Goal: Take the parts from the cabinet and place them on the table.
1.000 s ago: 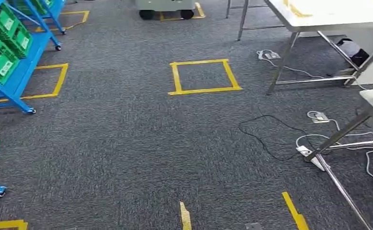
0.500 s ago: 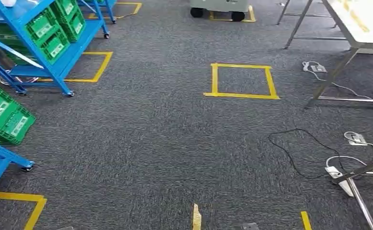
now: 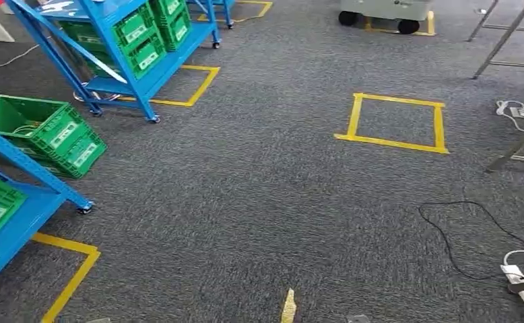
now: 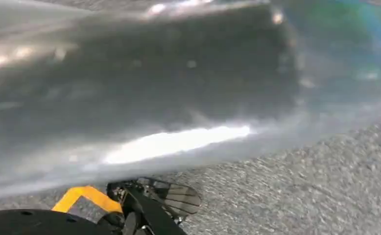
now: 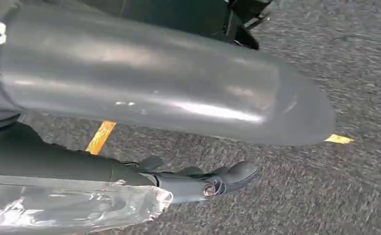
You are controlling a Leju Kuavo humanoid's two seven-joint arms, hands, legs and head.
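Both arms are hanging over the floor for walking. The left hand (image 4: 130,98) is blurring, grip unreadable. A clear bag (image 5: 81,208) is lying against the right hand's fingers (image 5: 198,186); whether it is gripped, I cannot tell. Parts are presumably waiting in green bins (image 3: 50,131) along the blue cabinet (image 3: 17,222).

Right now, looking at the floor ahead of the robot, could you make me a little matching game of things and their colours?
Things:
1. crate
2. rack
3. tape square
4. cable

Colours:
a. yellow
b. black
c. green
d. blue

Pairs: 1-c, 2-d, 3-a, 4-b
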